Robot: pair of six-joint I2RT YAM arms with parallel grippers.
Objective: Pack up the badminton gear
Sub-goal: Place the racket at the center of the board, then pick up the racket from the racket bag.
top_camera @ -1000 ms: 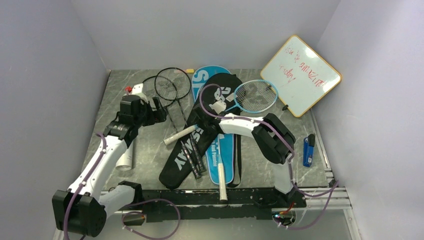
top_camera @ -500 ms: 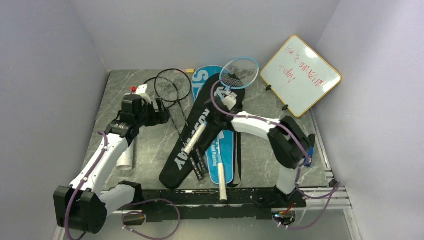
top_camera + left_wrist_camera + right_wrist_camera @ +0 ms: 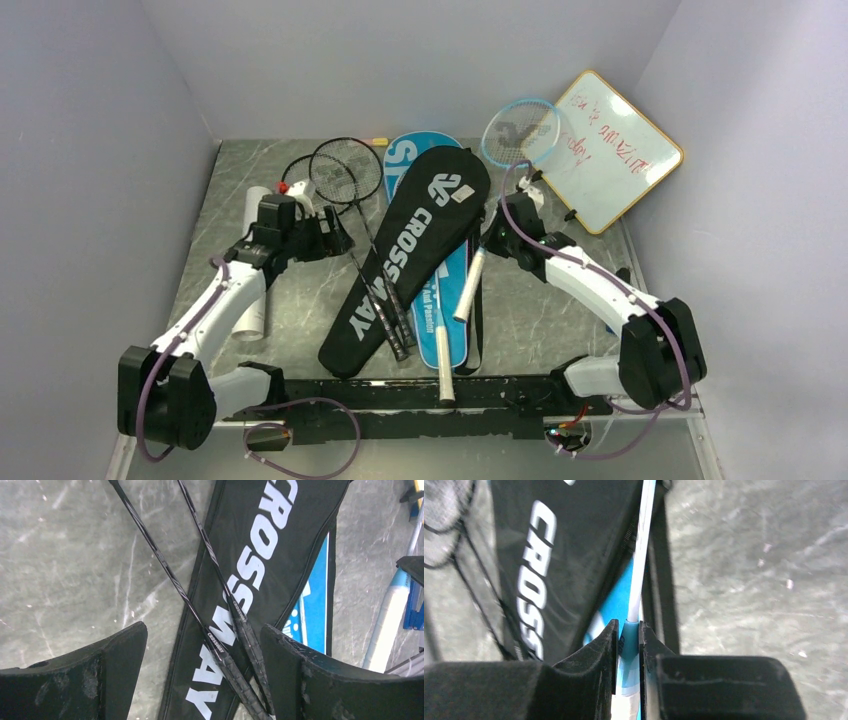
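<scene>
My right gripper (image 3: 497, 232) is shut on the light-blue racket (image 3: 520, 130) where the shaft meets the white grip (image 3: 628, 635). The racket's head is up near the whiteboard and its grip hangs over the covers' right edge. The black "CROSSWAY" cover (image 3: 410, 245) lies on the blue "SPORT" cover (image 3: 400, 152). Two black rackets (image 3: 345, 168) lie left of the covers, their handles crossing onto the black cover (image 3: 235, 655). My left gripper (image 3: 335, 235) is open above their shafts (image 3: 202, 650), holding nothing. A white cardboard tube (image 3: 250, 312) lies under my left arm.
The wood-framed whiteboard (image 3: 603, 150) leans at the back right, close behind the raised racket head. A small pink-yellow marker (image 3: 379, 141) lies at the back edge. A white handle (image 3: 441, 365) pokes out towards the front rail. Walls close in on both sides.
My right gripper has shut on the light-blue racket and swung it off the covers to the right, the head rising towards the whiteboard. My left gripper has moved right over the black racket shafts.
</scene>
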